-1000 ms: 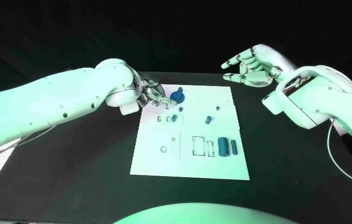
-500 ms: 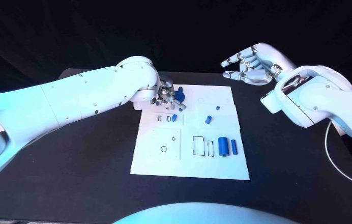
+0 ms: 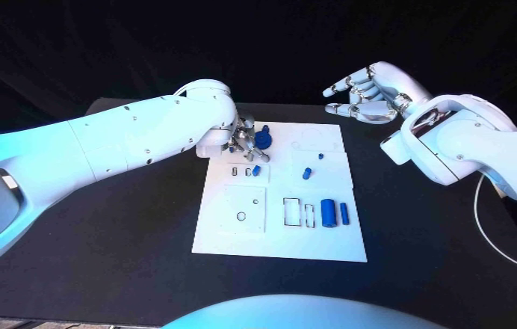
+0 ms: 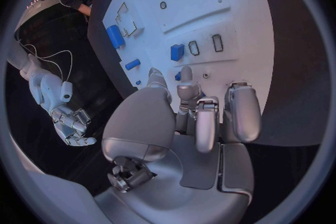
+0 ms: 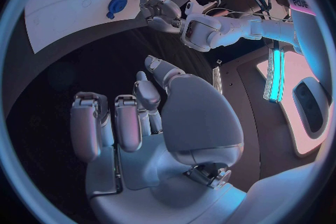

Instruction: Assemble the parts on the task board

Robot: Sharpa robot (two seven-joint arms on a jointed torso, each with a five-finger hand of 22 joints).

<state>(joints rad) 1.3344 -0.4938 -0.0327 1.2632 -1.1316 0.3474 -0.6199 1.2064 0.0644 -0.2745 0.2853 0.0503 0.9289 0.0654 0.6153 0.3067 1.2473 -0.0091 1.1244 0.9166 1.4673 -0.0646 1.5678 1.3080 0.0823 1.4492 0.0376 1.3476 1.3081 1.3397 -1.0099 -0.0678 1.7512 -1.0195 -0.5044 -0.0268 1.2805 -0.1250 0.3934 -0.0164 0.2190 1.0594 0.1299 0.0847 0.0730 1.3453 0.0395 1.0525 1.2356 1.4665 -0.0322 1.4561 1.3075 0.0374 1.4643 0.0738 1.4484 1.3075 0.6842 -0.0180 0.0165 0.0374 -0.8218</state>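
Note:
The white task board lies in the middle of the black table. A round blue part sits near its far left corner. My left hand has its curled fingertips just beside that part, not touching it. In the left wrist view the left hand covers the part, with a bit of blue showing between the fingers. From the right wrist, the round part lies beside the left hand. My right hand hangs in the air beyond the board's far right corner, fingers loosely bent and holding nothing.
More blue parts are on the board: a small one standing beside two slots, a short one mid-board, and a thick cylinder beside a slimmer one at the right. Empty outlined slots lie next to them.
My left arm has shifted only a little, keeping the hand beside the round blue part. The part stays where it was. The right hand has hardly moved.

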